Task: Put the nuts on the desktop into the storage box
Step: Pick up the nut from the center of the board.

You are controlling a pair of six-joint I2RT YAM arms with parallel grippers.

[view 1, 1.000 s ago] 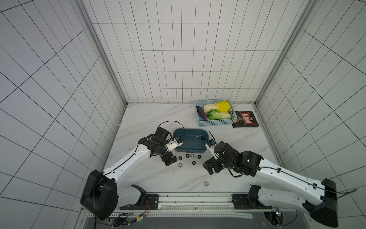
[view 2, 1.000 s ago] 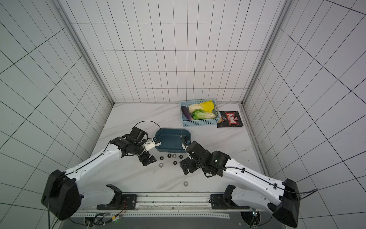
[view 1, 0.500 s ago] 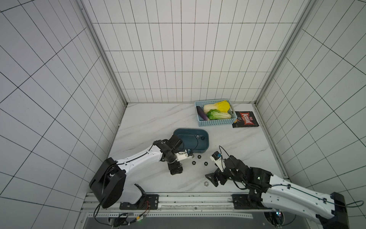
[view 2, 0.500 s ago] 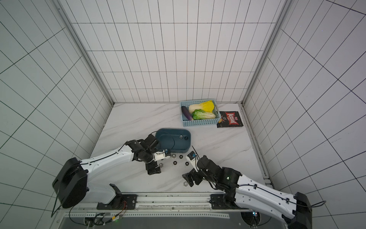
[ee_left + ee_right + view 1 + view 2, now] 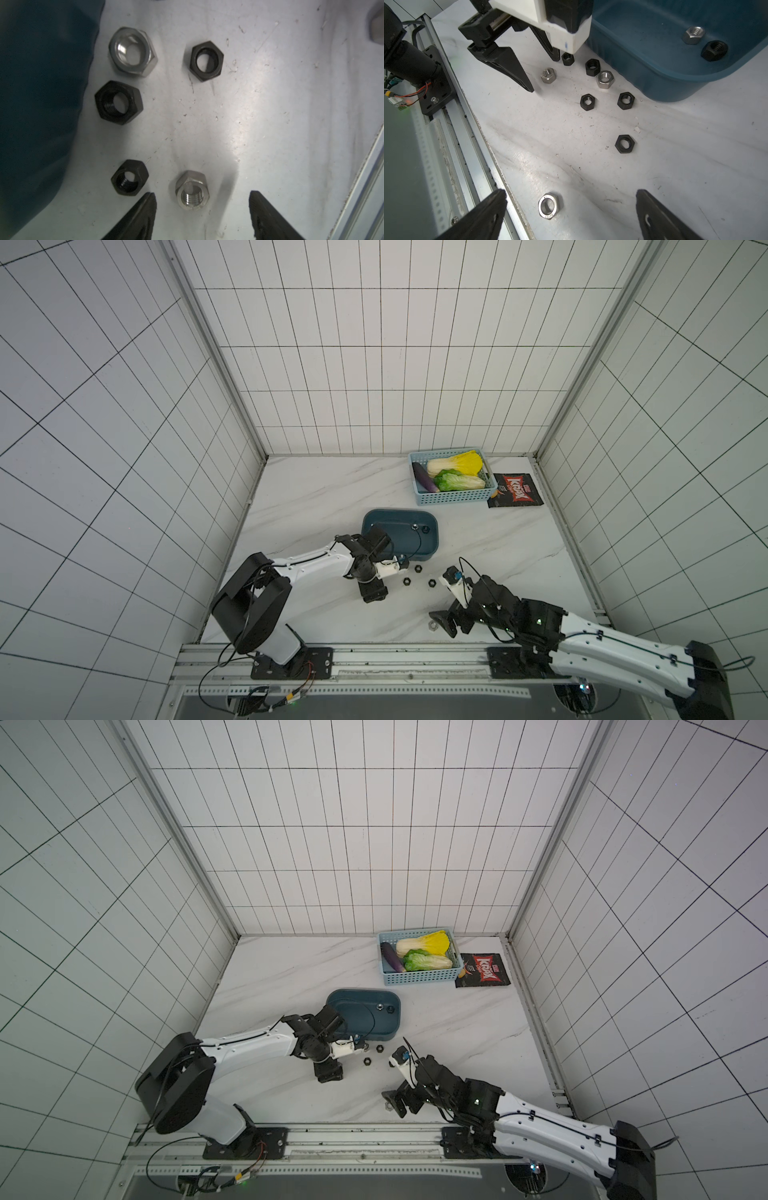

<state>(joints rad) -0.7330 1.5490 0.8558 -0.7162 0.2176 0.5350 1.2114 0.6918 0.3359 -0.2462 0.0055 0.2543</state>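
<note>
The dark teal storage box (image 5: 424,560) sits mid-desktop (image 5: 332,497) with a silver nut (image 5: 693,35) and a black nut (image 5: 714,50) inside. Several loose nuts, black (image 5: 588,101) and silver (image 5: 605,79), lie on the marble in front of it. My left gripper (image 5: 201,195) points down just in front of the box, open, its fingertips either side of a small silver nut (image 5: 192,190) without touching it. My right gripper (image 5: 570,192) is low near the front edge and wide open, with a flat silver nut (image 5: 550,205) on the desktop between its fingers. In a top view these grippers are the left gripper (image 5: 374,593) and the right gripper (image 5: 442,624).
A light blue basket (image 5: 453,499) of vegetables stands at the back right, with a dark snack packet (image 5: 515,489) beside it. A metal rail (image 5: 452,116) runs along the front edge, close to the right gripper's near finger. Tiled walls close in three sides.
The left gripper came down in front of the box and its jaws narrowed around the silver nut. The right arm drew back towards the front edge, over the lone silver nut.
</note>
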